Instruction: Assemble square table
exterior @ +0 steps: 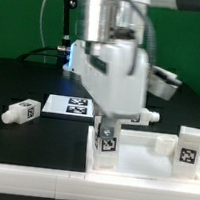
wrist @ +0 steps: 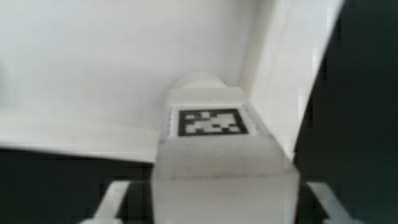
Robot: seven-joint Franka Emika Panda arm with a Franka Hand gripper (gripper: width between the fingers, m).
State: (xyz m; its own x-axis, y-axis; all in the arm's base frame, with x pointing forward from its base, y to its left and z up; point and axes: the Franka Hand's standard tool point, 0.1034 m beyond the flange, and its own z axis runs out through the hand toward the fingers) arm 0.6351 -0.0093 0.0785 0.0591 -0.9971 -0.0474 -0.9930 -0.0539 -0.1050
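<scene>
Black bench (exterior: 30, 80), tool (exterior: 109, 127) tight around a leg (wrist: 217, 170) with black-and-white tag (wrist: 214, 122) at a corner of the square top (exterior: 146, 162)

The gripper (exterior: 108, 130) clamps a leg (exterior: 107, 142); the table top (exterior: 148, 144) wall crowds it on the exterior view's left; beyond it, bare black surface (exterior: 43, 137) until a loose leg (exterior: 21, 110)

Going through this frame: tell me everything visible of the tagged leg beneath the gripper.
The leg is a small, chunky white block that looks like plastic. It has a black-and-white square tag on one face and a rounded end in the wrist view. It stands upright between the fingers of the gripper, which appear closed on its sides. It sits at the corner of the square table top toward the exterior view's left. Whether it is seated in a socket cannot be told.
</scene>
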